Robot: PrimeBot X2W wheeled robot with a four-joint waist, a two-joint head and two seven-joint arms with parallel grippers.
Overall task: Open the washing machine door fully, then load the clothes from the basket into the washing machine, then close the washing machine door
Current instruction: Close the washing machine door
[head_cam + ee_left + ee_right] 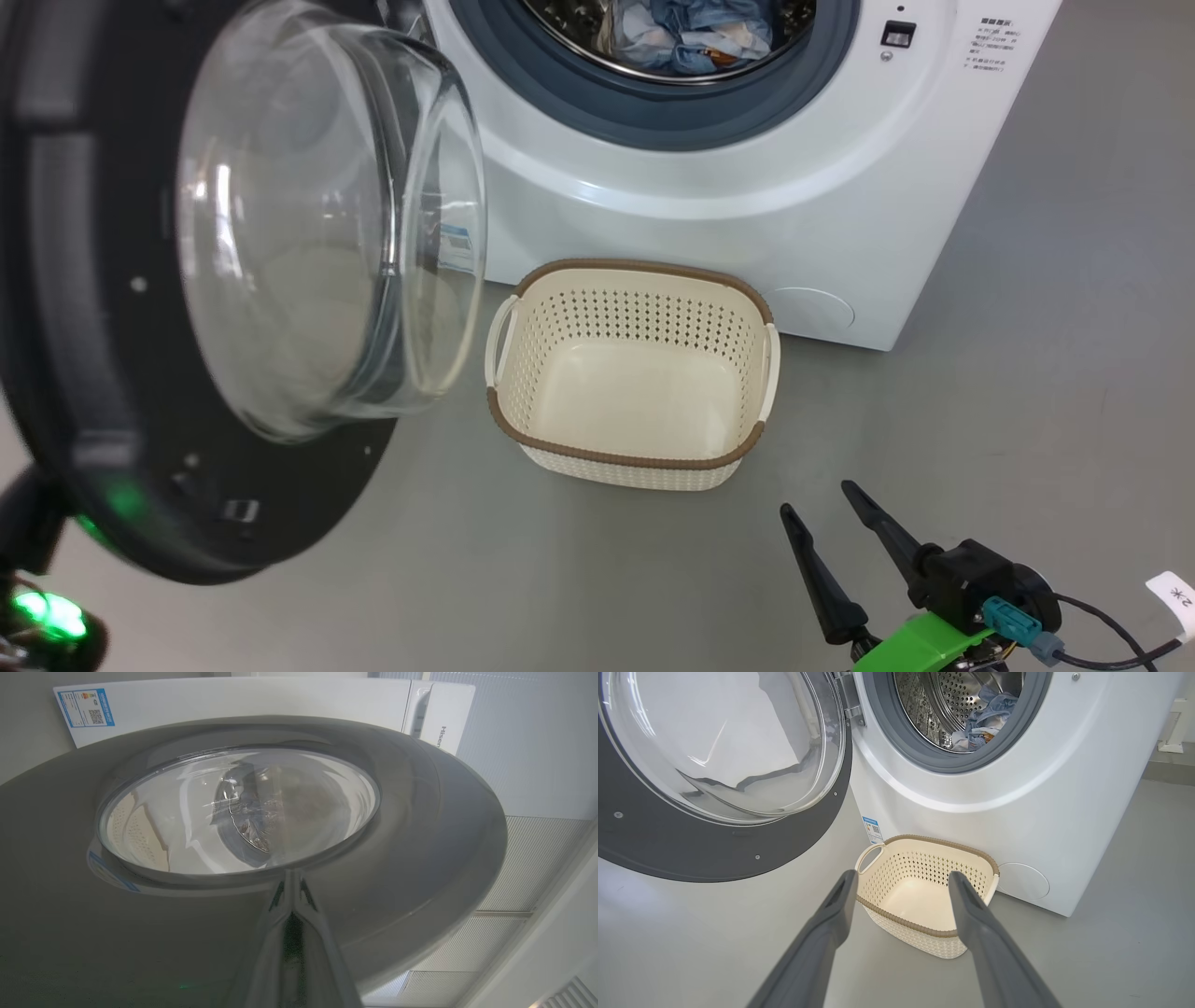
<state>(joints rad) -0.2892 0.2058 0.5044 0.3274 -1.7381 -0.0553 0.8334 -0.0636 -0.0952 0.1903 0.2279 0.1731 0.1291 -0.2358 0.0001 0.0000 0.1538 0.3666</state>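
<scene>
Head: washing machine door (280, 261) hangs wide open on the left, its bulging glass facing the basket (644, 322). The basket sits empty on the floor against the washing machine (747, 233). Clothes (691, 37), blue with a bit of orange, lie in the drum. Right gripper (818, 497) is low, fingers apart, holding nothing.
Left wrist: left gripper (292, 924) has fingers together, tip seemingly on the door's glossy outer face, probably set to push it shut.
Right wrist: basket bare, drum loaded.

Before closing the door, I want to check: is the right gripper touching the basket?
Apart. The head view shows grey floor between the right gripper and the basket.
</scene>
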